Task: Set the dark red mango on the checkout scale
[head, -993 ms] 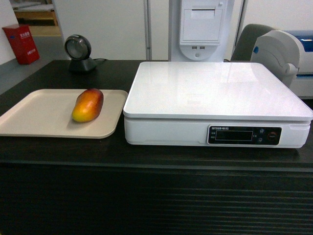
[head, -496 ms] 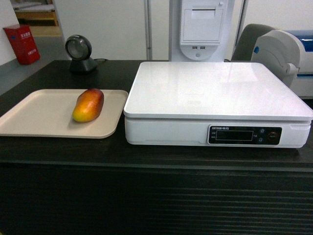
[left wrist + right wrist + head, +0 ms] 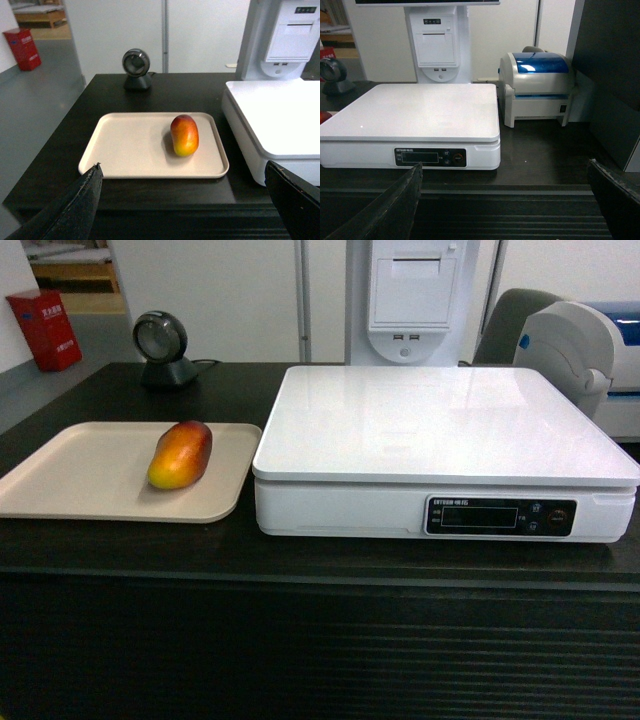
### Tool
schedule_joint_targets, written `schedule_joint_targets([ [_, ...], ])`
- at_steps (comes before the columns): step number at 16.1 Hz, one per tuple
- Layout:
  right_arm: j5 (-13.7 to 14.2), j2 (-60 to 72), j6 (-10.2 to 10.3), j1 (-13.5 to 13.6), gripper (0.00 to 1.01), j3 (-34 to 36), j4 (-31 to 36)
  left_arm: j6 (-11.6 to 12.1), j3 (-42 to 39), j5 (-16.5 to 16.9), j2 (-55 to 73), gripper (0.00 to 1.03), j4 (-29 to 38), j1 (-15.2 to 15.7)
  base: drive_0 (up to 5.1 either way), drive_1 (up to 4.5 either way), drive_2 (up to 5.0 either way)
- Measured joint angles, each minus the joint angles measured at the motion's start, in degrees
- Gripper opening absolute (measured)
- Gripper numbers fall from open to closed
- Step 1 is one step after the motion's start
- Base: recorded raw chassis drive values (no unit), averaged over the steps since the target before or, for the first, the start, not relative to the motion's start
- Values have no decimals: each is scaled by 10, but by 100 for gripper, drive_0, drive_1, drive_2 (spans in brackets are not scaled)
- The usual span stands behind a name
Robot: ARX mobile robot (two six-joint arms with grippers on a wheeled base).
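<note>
On the beige tray (image 3: 130,150) lies the mango (image 3: 184,135), red shading to yellow. My left fingers (image 3: 75,207) and right fingers (image 3: 390,210) are spread wide, tips in view.

A: Is anything showing readable text?

B: Hardly. The scale (image 3: 445,455) is carrying a line of small white print along the top of its dark display panel (image 3: 500,515), lower right of the head frame, but it is blurring too much to read.

A: And the red box (image 3: 42,328) at upper left?

B: Pale characters are showing on its side, too small to make out.

A: The right wrist view?

B: The same panel print (image 3: 406,149) is appearing there at lower left, again illegible.
</note>
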State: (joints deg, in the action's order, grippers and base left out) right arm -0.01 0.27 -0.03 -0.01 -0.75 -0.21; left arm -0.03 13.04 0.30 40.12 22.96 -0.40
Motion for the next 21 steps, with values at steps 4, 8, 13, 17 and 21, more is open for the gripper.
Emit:
schedule_joint_targets([
  [4,0,0,0,0,98,0,0,37,169,84,356,98,174,19,0,0,0],
  [8,0,0,0,0,98,0,0,41,382,108,633,98,102,-11,0,0,0],
  [13,0,0,0,0,98,0,0,43,624,97,837,98,-35,-24,0,0,0],
  [17,0,0,0,0,98,0,0,42,721,90,903,98,-89,-20,0,0,0],
  [21,0,0,0,0,98,0,0,35,782,86,957,98,-149,-11,0,0,0],
])
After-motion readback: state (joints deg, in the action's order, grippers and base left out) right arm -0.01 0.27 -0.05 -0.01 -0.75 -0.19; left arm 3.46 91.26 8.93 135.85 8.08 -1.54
